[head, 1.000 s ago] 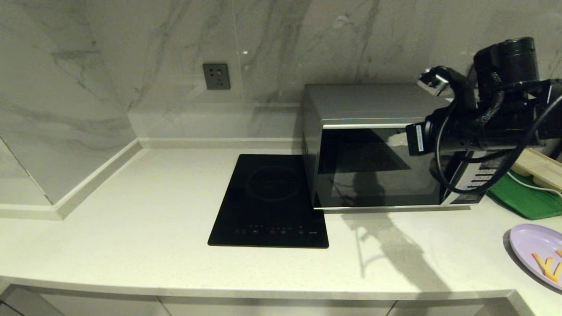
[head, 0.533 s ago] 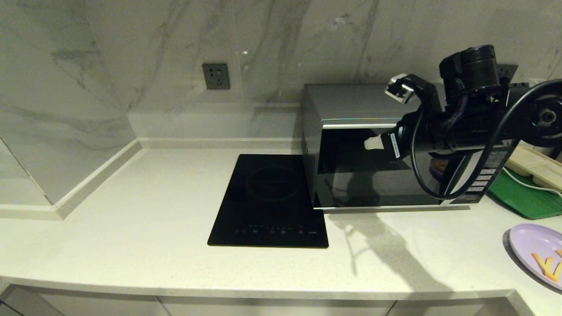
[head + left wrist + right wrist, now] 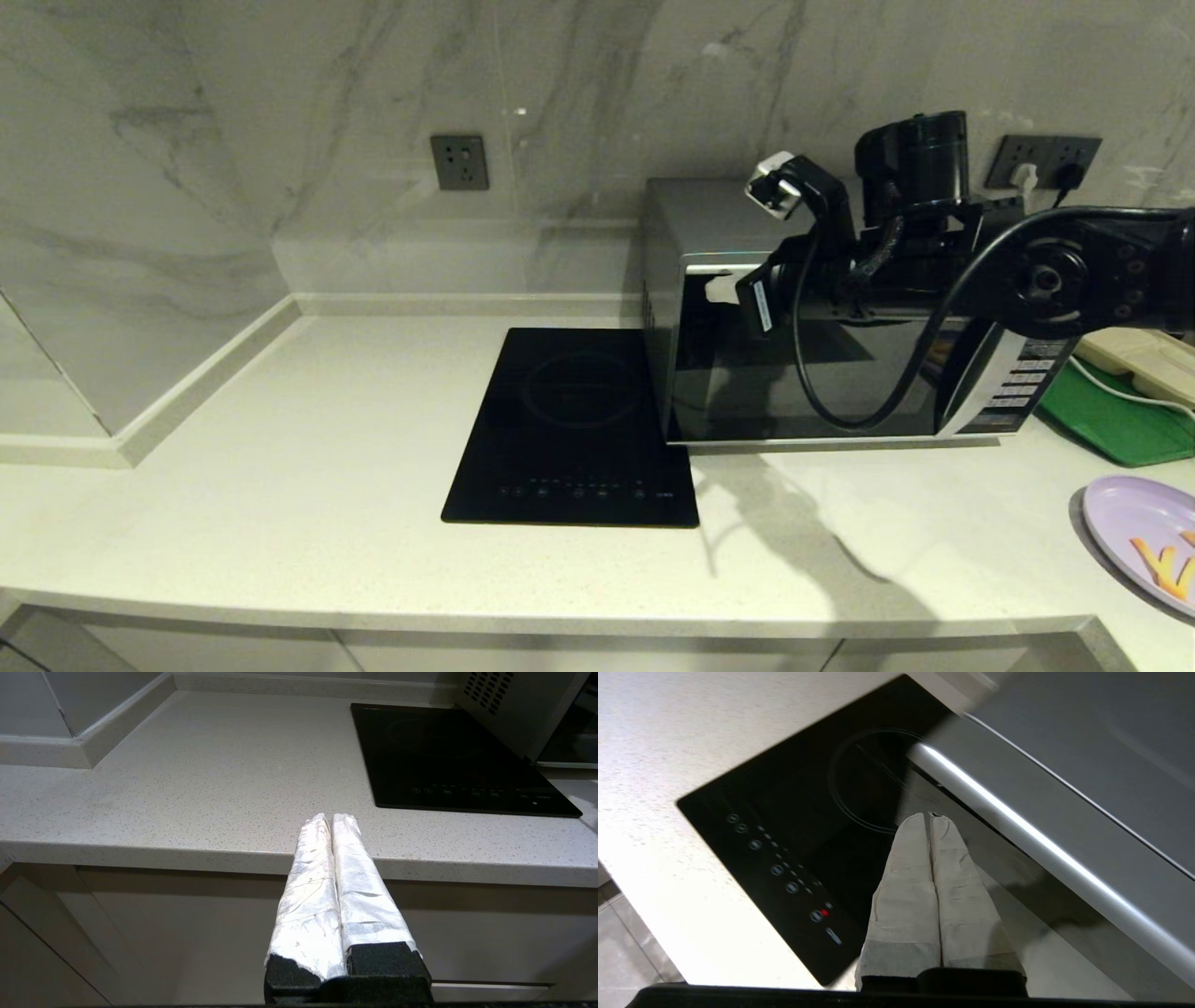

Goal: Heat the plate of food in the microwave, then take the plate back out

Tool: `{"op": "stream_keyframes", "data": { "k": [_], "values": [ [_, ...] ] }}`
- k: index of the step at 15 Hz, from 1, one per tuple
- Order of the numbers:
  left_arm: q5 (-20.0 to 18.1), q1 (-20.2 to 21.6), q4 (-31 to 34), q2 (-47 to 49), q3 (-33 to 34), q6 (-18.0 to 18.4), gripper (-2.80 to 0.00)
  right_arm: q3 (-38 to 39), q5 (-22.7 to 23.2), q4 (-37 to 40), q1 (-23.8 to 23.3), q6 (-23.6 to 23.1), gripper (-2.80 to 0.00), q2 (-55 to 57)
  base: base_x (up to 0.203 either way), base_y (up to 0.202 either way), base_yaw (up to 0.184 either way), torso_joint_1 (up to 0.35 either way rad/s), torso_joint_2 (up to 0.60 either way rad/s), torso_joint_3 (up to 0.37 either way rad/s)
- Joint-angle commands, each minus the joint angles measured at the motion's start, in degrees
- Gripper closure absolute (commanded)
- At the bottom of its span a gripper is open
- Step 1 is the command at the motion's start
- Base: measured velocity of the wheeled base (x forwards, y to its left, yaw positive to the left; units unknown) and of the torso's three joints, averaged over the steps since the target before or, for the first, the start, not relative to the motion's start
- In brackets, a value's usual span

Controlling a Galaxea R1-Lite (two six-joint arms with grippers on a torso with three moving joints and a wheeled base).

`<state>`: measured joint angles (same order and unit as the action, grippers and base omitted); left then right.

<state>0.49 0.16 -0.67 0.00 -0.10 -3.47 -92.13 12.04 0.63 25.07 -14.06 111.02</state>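
Observation:
The silver-grey microwave (image 3: 747, 219) stands at the back right of the counter with its dark glass door closed. My right gripper (image 3: 717, 287) is shut and empty, its tips at the door's upper left corner, just under the silver top trim (image 3: 1017, 826). The pale lilac plate of food (image 3: 1125, 518) lies at the counter's far right front, partly cut off, with orange fry sticks on it. My left gripper (image 3: 331, 817) is shut and empty, parked below the counter's front edge, out of the head view.
A flat black glass cooktop (image 3: 574, 425) lies just left of the microwave. A green flat tray (image 3: 1116, 420) and a beige compartment tray (image 3: 1144, 355) sit to the microwave's right. Bare white counter (image 3: 308, 439) spreads to the left.
My right arm has swung leftward across the microwave front, from its right side to the door's upper left corner. The plate and the left gripper have not moved.

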Motion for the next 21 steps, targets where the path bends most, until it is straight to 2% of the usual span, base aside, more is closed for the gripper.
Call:
{"op": "stream_keyframes", "data": {
  "k": [1,6,16,19,21],
  "values": [
    [0.04,0.02,-0.03,0.00,0.01,-0.04,0.00,-1.45,-0.06,-0.12,1.10,-0.09,0.00,2.75,0.000,0.000,0.000,0.000,0.00,0.000],
    [0.04,0.02,-0.03,0.00,0.01,-0.04,0.00,-2.35,-3.51,-5.55,0.94,0.17,0.00,5.17,0.000,0.000,0.000,0.000,0.00,0.000],
    [0.04,0.02,-0.03,0.00,0.01,-0.04,0.00,-3.62,-4.98,-5.41,0.94,0.45,0.00,5.53,0.000,0.000,0.000,0.000,0.00,0.000],
    [0.04,0.02,-0.03,0.00,0.01,-0.04,0.00,-0.25,-4.69,-3.50,1.03,4.28,0.00,-1.80,0.000,0.000,0.000,0.000,0.00,0.000],
    [0.04,0.02,-0.03,0.00,0.01,-0.04,0.00,2.17,-3.60,1.52,1.08,8.01,0.00,-9.81,0.000,0.000,0.000,0.000,0.00,0.000]
  ]
}}
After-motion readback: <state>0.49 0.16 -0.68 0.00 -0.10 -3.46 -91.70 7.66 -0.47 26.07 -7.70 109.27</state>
